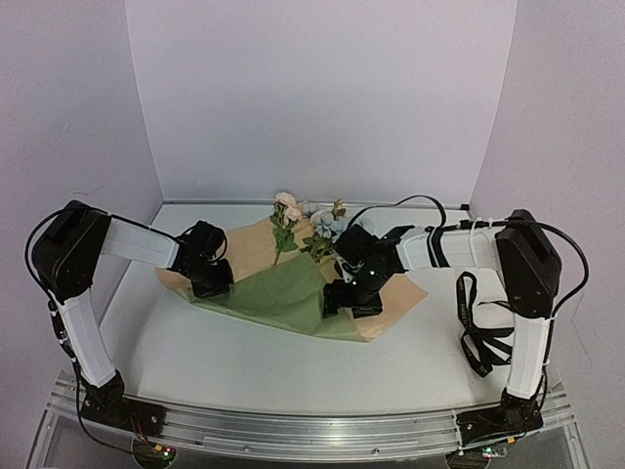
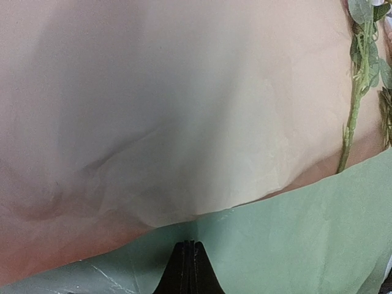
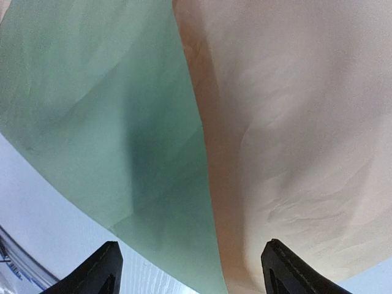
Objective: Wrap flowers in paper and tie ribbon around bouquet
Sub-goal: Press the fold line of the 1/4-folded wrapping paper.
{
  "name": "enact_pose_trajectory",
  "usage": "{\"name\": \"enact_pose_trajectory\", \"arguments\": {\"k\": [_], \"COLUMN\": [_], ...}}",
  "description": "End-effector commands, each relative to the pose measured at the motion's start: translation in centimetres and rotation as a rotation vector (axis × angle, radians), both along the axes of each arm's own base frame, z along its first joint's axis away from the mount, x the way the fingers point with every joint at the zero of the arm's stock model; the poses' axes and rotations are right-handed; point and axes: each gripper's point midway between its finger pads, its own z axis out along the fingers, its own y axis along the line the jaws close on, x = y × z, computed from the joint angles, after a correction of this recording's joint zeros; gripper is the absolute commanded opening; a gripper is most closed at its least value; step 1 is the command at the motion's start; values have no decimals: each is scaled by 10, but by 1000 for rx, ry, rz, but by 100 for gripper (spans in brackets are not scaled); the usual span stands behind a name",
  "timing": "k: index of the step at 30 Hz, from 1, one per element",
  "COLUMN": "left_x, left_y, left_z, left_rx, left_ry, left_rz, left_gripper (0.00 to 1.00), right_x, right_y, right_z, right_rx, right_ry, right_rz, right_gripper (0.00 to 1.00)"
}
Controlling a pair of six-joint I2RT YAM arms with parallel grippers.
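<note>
Top external: no writing is legible; the ribbon's (image 1: 479, 327) lettering is too small to read.

Left gripper (image 1: 211, 280) is at the paper's (image 1: 283, 293) left edge with its fingers pressed together. Left wrist shows the black tips meeting on the green flap just below its edge. Can't tell if the sheet is nipped between them.

The paper lies flat mid-table (image 1: 244, 362), long axis left-right and slightly skewed. The far part shows the tan-peach side up, and an olive-green flap is folded over the near part. It's thin, matte and creased.

The flowers (image 1: 293, 220) lie on the paper's far edge, stems running near-far and blooms pointing at the back wall. Cream-peach blooms are on the left, pale blue on the right. Stems are thin and green with small leaves. In left wrist, one stem end meets the flap's edge.

Right gripper (image 1: 344, 298) is over the paper's right part at the green/tan boundary. Its fingers are wide apart with nothing between them. Right wrist shows that boundary as a straight edge.

The ribbon lies right of the paper, apart from it and beside the right arm. It's narrow and black, in loose loops.
</note>
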Motion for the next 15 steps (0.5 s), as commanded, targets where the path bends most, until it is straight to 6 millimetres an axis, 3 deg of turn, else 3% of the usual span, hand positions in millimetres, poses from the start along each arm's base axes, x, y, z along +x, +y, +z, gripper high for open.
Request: {"name": "enact_pose_trajectory", "arguments": {"k": [1, 4, 9, 12, 15], "left_x": [-24, -25, -25, -27, -33], "left_y": [17, 14, -29, -65, -78], "left_z": [-23, -19, 7, 25, 30], "left_rx": [48, 25, -124, -149, -161], "left_ry": [80, 59, -39, -86, -78], "left_rz": [41, 17, -155, -274, -299], "left_gripper": [0, 0, 0, 0, 0], "right_x": [-18, -28, -49, -68, -80], "right_y": [22, 12, -22, -48, -62], "right_z": [0, -11, -19, -17, -12], "right_rx": [194, 199, 130, 92, 51], "right_ry": [64, 88, 111, 136, 135], "right_rz": [50, 19, -57, -115, -120], "right_gripper": [76, 63, 17, 3, 1]}}
